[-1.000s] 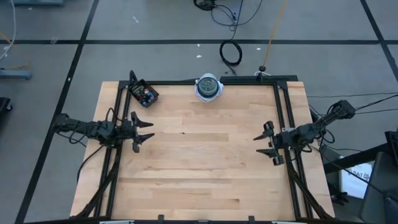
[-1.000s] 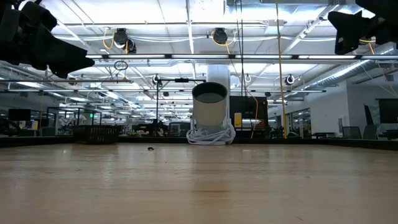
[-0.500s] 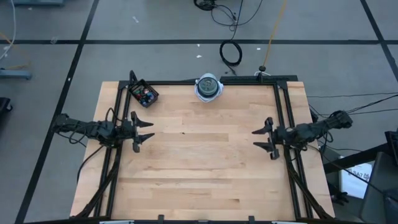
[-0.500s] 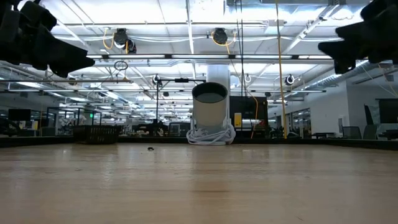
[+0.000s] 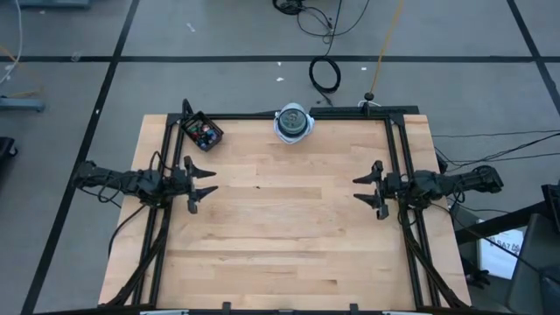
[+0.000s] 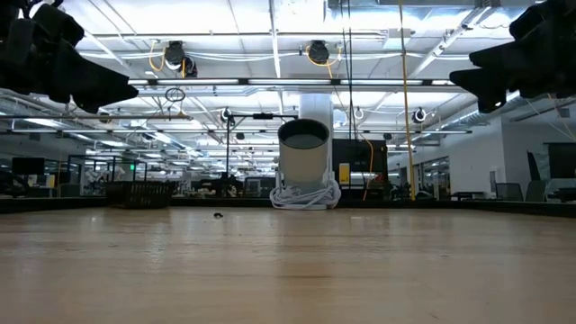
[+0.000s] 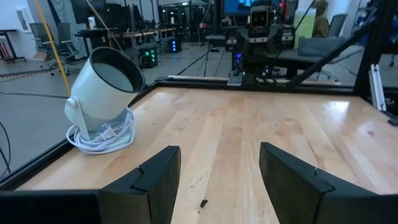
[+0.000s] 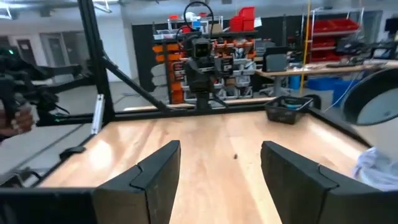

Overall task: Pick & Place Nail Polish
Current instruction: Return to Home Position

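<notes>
Left gripper (image 5: 213, 183) and right gripper (image 5: 357, 188) jaws apart; nail polish (image 5: 205, 134) orientation unreadable in bin (image 5: 191, 120).

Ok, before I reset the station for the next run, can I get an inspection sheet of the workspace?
Surface: wooden table, bare except one dark speck.
Job's things: nail polish bottles inside the black bin at the back left corner; none seen loose.
Clutter: white lamp at the back edge.
Grippers: left gripper and right gripper above the table's sides, jaws open, empty.
Cables: white cord coiled at the lamp's base; black coil on the floor.
Surroundings: grey floor with black tape lines.
</notes>
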